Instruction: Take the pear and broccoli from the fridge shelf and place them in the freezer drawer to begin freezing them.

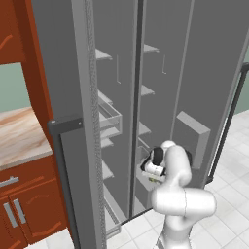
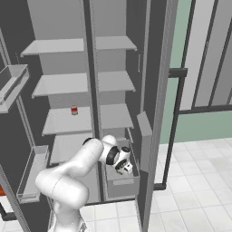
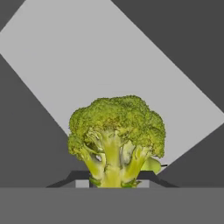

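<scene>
A white robot arm reaches into an open fridge. Its gripper (image 2: 124,168) is clenched around the broccoli (image 3: 116,139), stalk toward the hand, held just above the grey freezer drawer (image 2: 122,186).

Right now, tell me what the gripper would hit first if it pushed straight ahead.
The gripper is shut on the broccoli, pointing down into the freezer drawer. Straight on, it would probably meet the drawer's pale floor first, though depth is unclear.
</scene>
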